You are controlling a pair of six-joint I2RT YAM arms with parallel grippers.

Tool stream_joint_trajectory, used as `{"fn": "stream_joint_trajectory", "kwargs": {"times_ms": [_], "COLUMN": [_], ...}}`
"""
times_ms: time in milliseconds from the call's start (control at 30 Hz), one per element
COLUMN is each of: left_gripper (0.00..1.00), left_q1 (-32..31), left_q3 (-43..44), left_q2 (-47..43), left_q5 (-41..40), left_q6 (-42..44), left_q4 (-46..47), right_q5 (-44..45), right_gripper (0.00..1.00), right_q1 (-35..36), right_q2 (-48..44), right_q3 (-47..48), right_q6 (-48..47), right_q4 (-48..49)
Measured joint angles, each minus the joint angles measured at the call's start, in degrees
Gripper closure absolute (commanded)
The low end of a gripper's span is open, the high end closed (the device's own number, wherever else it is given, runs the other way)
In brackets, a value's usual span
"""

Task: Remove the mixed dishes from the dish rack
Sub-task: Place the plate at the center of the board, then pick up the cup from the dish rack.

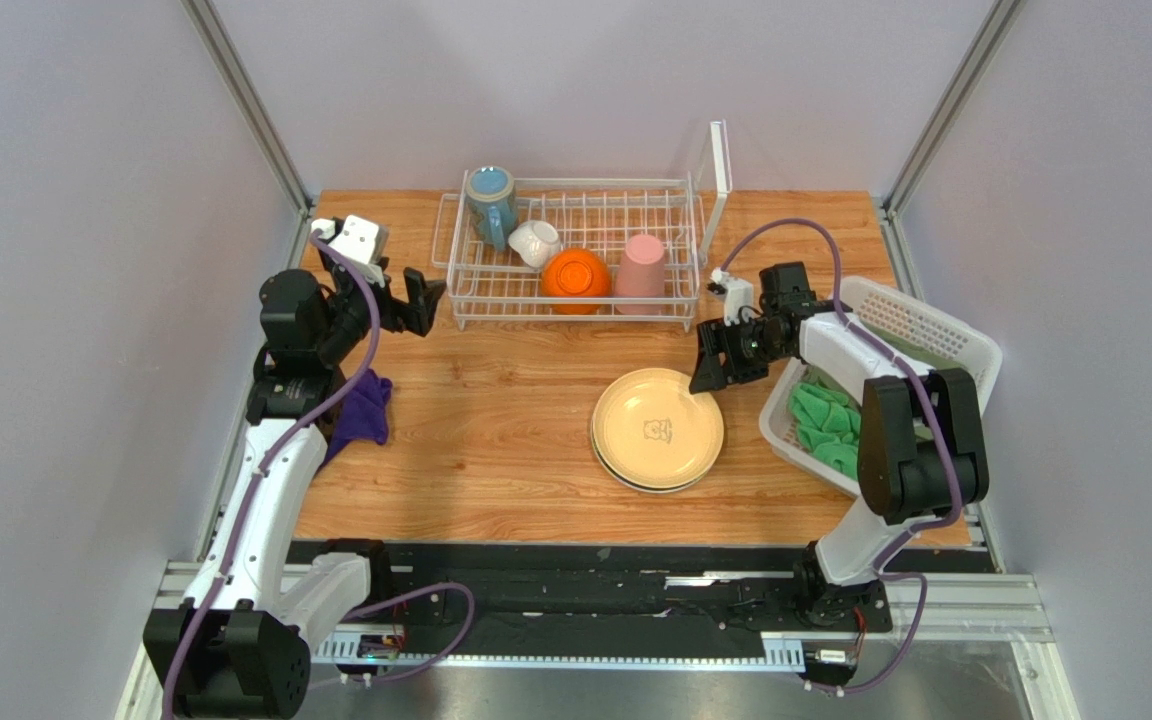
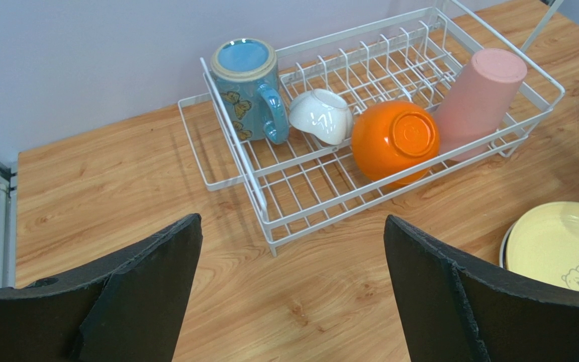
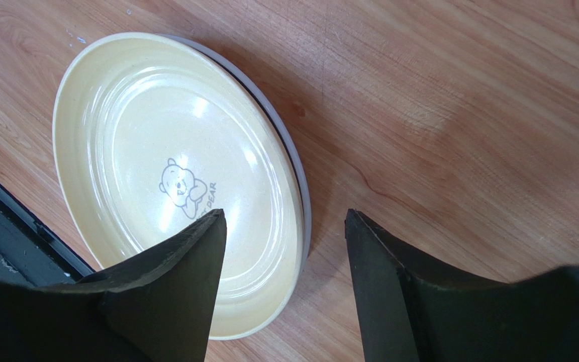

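Note:
The white wire dish rack [image 1: 575,308] [image 2: 285,219] stands at the back of the table with its tall panel [image 1: 717,173] at the right end. In it are a blue mug [image 1: 491,203] [image 2: 247,87], a small white bowl [image 1: 536,242] [image 2: 321,115], an upturned orange bowl [image 1: 578,279] [image 2: 395,139] and an upturned pink tumbler [image 1: 641,269] [image 2: 481,98]. The cream-yellow plate [image 1: 659,428] [image 3: 172,173] lies on the table, stacked on the dark-rimmed plate [image 3: 294,162]. My left gripper [image 1: 420,300] [image 2: 292,234] is open and empty, left of the rack. My right gripper [image 1: 705,368] [image 3: 285,222] is open and empty above the plates' right edge.
A purple cloth [image 1: 361,410] lies at the left edge by the left arm. A white lattice basket [image 1: 928,338] with green cloths [image 1: 826,423] stands at the right, under the right arm. Grey walls close in the table on three sides.

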Motion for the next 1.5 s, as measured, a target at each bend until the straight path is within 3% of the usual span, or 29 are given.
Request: {"fn": "stream_joint_trajectory", "kwargs": {"times_ms": [333,633,933,1100,1500], "left_gripper": [0.01,0.01,0.01,0.01,0.01], "left_q1": [0.0,0.0,0.0,0.0,0.0], "left_q3": [0.0,0.5,1.0,1.0,1.0], "left_q2": [0.0,1.9,3.0,3.2,3.9], "left_q5": [0.0,0.7,1.2,1.6,1.7], "left_q6": [0.0,0.2,0.3,0.3,0.4], "left_q4": [0.0,-2.4,-3.9,-4.0,-4.2], "right_q5": [3.8,8.5,13.1,15.6,22.1], "right_gripper": [0.26,0.01,0.01,0.01,0.01], "right_q1": [4.0,7.3,9.6,11.2,14.3], "right_q2": [-7.9,-14.7,-13.2,-7.6,6.2], "right_q3": [0.0,2.9,15.9,24.8,35.8], "right_q6": [0.0,-0.6,-1.0,-1.3,-2.0], "right_q4": [0.3,0.6,0.9,1.6,0.5]}}
